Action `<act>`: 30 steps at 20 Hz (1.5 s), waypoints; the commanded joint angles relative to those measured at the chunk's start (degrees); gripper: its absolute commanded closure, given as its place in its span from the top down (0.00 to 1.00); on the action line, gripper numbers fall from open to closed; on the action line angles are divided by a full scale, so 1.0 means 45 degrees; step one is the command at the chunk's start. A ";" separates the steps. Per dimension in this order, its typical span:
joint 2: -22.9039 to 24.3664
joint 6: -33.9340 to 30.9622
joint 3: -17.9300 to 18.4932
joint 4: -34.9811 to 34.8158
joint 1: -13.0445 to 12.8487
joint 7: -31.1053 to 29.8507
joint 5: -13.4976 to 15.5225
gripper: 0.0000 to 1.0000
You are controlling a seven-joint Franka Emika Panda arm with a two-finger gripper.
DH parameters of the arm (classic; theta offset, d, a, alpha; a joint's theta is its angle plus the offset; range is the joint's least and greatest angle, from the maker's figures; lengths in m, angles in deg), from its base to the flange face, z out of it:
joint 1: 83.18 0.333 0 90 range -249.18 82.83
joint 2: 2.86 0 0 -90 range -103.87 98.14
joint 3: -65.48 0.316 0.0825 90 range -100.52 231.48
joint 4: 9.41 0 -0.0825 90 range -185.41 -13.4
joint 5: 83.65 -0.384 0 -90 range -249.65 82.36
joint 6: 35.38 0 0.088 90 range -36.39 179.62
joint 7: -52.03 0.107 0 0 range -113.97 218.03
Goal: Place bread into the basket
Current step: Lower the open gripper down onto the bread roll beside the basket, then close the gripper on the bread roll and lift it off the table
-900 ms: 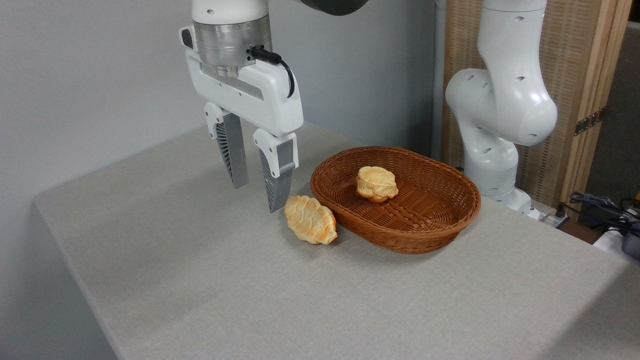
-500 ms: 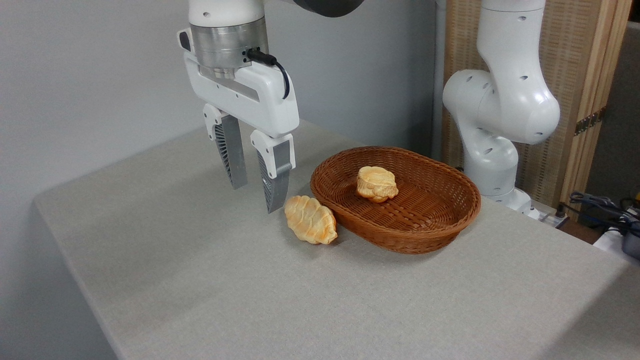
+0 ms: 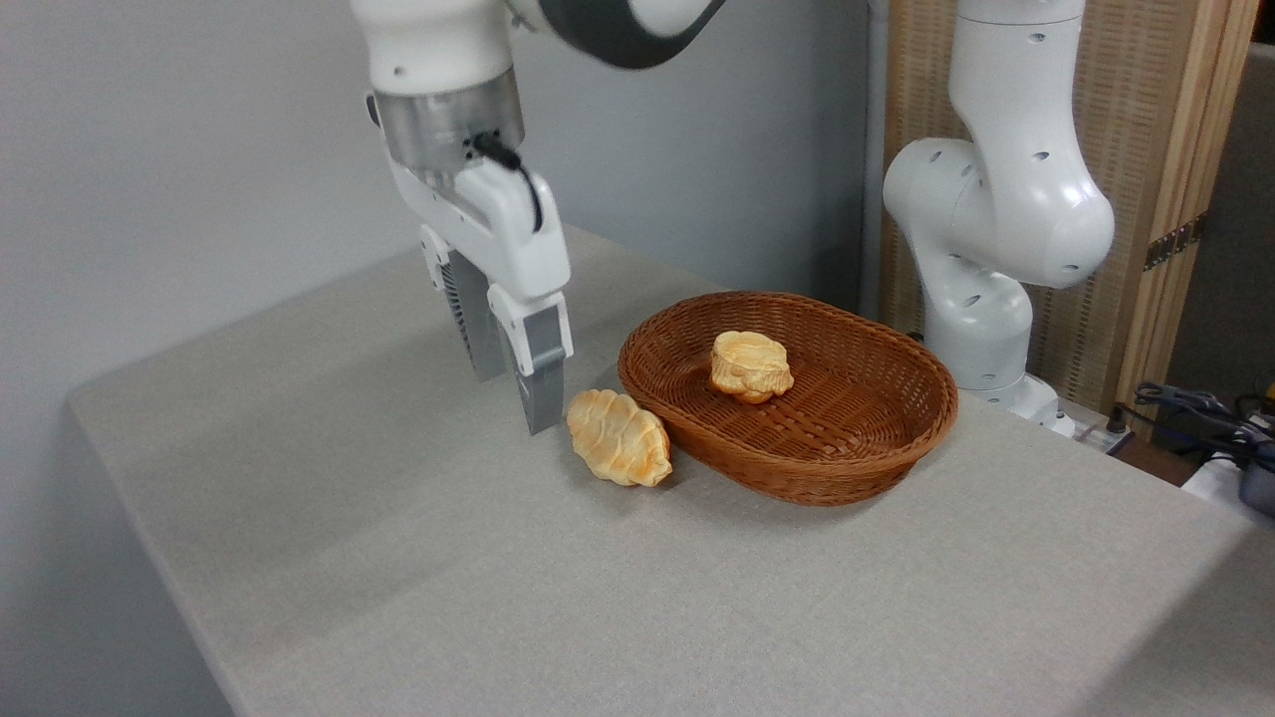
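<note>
Golden crust: the bread [image 3: 619, 450] lies on the grey desk [image 3: 418, 558], outside the basket [image 3: 847, 468], and nothing grips it.
Bread, long axis: it runs on a diagonal, from upper left near the tool down to lower right at the basket's outer wall.
Bread, ends: the paler upper-left end points toward the tool; the deeper orange lower-right end sits against the basket's near-left side, touching it or all but touching, too close to call.
Bread, surface: braided bumps face up, pale seams between them.
Basket: brown wicker, oval, shallow, thick braided rim, long axis running left to right and slightly toward the camera.
Bun: a small round bun [image 3: 750, 365] sits inside the basket, toward its left half, on the woven floor.
Tool: the tool [image 3: 518, 398] hangs just left of the bread, pointing down, turned almost edge-on to the camera.
Tool, state: one finger [image 3: 539, 373] stands in front of the other, and the tool is open; it holds nothing.
Tool, height: the front fingertip is well above the desk, in the picture just beside the bread's upper-left end and apart from it.
Arm: the white arm base [image 3: 981, 249] stands behind the basket on the right.
</note>
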 commanded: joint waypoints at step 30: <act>-0.0562 -0.0204 0.0765 -0.3067 -0.0155 0.0213 0.3104 1.00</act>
